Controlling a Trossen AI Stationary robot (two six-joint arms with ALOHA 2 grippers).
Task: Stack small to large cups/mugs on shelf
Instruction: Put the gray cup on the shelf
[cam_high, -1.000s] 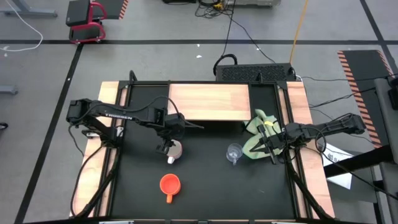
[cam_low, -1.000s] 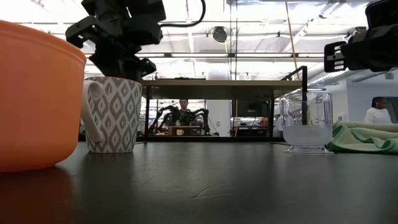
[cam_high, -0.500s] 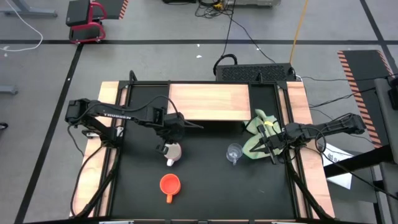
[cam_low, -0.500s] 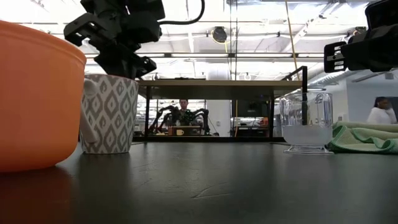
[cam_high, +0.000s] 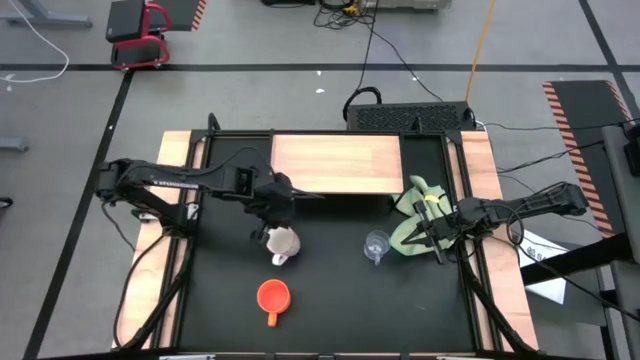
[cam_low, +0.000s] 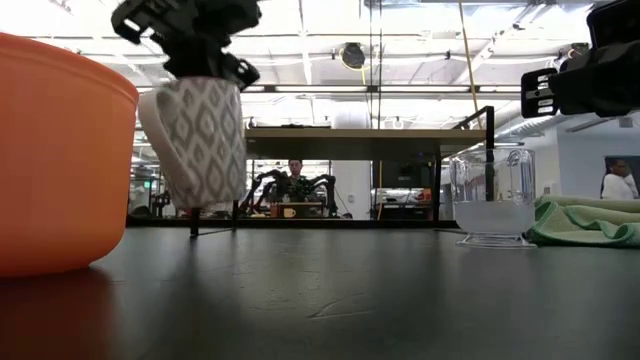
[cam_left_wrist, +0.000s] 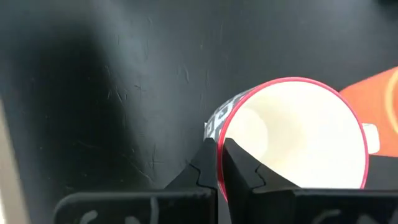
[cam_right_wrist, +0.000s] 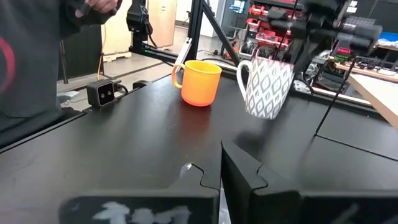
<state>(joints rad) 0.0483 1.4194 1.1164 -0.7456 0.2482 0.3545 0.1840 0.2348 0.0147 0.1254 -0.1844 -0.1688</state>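
Note:
A white mug (cam_high: 283, 241) with a grey diamond pattern and a red rim hangs off the table (cam_low: 200, 135), with my left gripper (cam_high: 271, 230) shut on it. Nearer the front edge, an orange mug (cam_high: 272, 295) stands on its base. The clear glass cup (cam_high: 377, 246) stands on its base right of centre. The light-wood shelf (cam_high: 335, 162) is at the far middle. My right gripper (cam_high: 432, 236) is shut and holds nothing, beside the yellow-green cloth (cam_high: 412, 215). My left gripper holds the white mug by its red rim (cam_left_wrist: 217, 144), one finger inside the mug and one outside against the patterned wall. The fingers (cam_left_wrist: 239, 171) come from above, slanting. The mug hangs below them, tilted and clear of the table.
The cloth lies crumpled between the glass cup and the table's right side strip. Pale wooden strips (cam_high: 170, 250) run down both sides of the black mat. The room beyond the table shows other arms and a person in the low view.
My left gripper has shut on the white mug's rim and gone up. The mug, which stood upright on the table, now hangs lifted clear and tipped. My right gripper has kept still.

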